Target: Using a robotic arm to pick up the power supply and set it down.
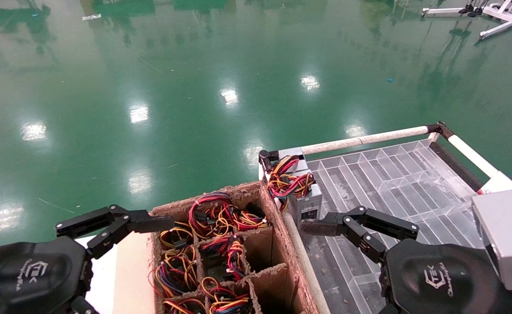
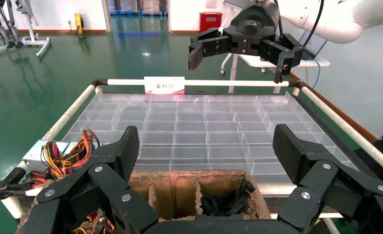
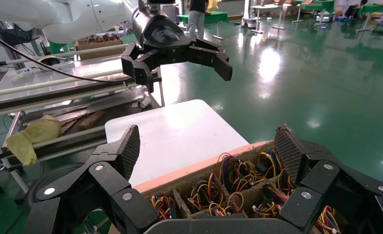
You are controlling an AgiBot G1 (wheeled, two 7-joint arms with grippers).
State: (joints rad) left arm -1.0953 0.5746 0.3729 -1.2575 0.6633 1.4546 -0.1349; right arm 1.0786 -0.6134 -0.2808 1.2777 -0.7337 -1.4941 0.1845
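While both arms hang low at the near edge of the head view, each claw is spread wide and has hold of nothing. Right claw (image 1: 325, 220) points toward the robot's left, fingers splayed, one fingertip (image 1: 310, 226) just short of the power supply (image 1: 304, 201); can't tell if it touches. Left claw (image 1: 116, 226) hovers beside the cardboard box (image 1: 277, 226), its upper finger reaching over the box's far-left corner. Right arm's silver-grey wrist block (image 1: 506, 237) sits behind its claw housing, partly cut off by the frame edge. Left arm's wrist is barely in frame, just a sliver at the edge.

Power supply stands just ahead of the right claw's tips, at the corner of the clear tray (image 1: 395, 183), wires (image 1: 288, 181) bunched on top. Its lower part is hidden by the box wall and claw finger. In the left wrist view only a pale edge of it (image 2: 36, 153) shows behind the wires.

Cardboard box lies between the two claws, w/ divider cells; most hold red, yellow, orange, black wire bundles (image 1: 214, 216), units under them hard to make out. Two cells nearest the right claw look bare. Box's near end is cut off.

Clear tray is under and beyond the right claw, many shallow compartments, framed by a white tube rail (image 1: 365, 139). White counter (image 3: 175, 134) sits under the left claw.
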